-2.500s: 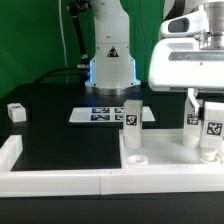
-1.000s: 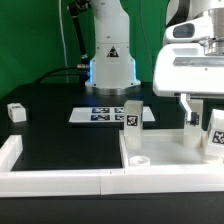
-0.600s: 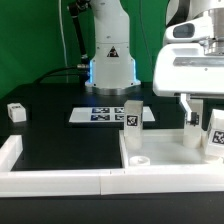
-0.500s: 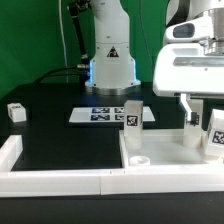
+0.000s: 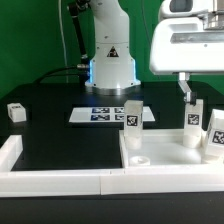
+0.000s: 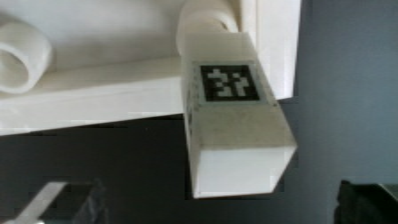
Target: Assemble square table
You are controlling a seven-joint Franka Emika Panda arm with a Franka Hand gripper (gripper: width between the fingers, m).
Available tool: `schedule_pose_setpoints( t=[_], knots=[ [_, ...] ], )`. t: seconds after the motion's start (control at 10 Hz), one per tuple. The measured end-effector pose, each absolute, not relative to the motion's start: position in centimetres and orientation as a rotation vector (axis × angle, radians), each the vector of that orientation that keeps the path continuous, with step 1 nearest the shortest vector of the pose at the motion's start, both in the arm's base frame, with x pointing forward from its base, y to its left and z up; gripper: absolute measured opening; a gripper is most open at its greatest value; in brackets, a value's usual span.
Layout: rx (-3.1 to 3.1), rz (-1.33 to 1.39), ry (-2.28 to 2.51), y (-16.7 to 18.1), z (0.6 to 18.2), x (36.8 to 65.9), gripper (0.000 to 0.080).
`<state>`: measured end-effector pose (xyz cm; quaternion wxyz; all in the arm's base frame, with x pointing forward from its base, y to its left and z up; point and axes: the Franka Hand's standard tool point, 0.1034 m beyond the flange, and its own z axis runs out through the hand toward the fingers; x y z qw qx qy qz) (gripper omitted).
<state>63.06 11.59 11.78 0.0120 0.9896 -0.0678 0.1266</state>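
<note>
1. At the exterior view's far left, a loose leg (image 5: 15,112) lies on the black bench (image 5: 60,140), short, white and tagged. It is apart from the white border rail (image 5: 12,152) in front of it.
2. In the middle, the marker board (image 5: 100,115) lies flat in front of the robot base (image 5: 110,62).
3. Right of centre sits the square table top (image 5: 170,152), a white tray touching the front rail. The left leg (image 5: 131,118) stands upright at its rear left corner, and a round socket (image 5: 137,160) shows at its front left corner.
4. Further right, the middle leg (image 5: 194,127) stands upright and the right leg (image 5: 213,140) leans to the right on the top, close together.
5. The pincer (image 6: 214,204) hangs above these two with its jaws wide apart, gripping nothing. One finger (image 5: 184,90) shows just above the middle leg.
6. In the wrist view, the leg under the wrist (image 6: 231,120) is clear of both dark fingertips (image 6: 63,200). Of the two legs it is the right one.
</note>
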Motion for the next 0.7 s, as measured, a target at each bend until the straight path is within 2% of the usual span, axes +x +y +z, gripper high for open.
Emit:
schedule_pose_setpoints(
  t=[0.3, 0.7],
  knots=[
    [3.106, 0.091, -0.259, 9.97, 13.00, 63.95, 0.0649],
    [3.123, 0.118, -0.289, 10.39, 12.55, 64.28, 0.0649]
  ],
)
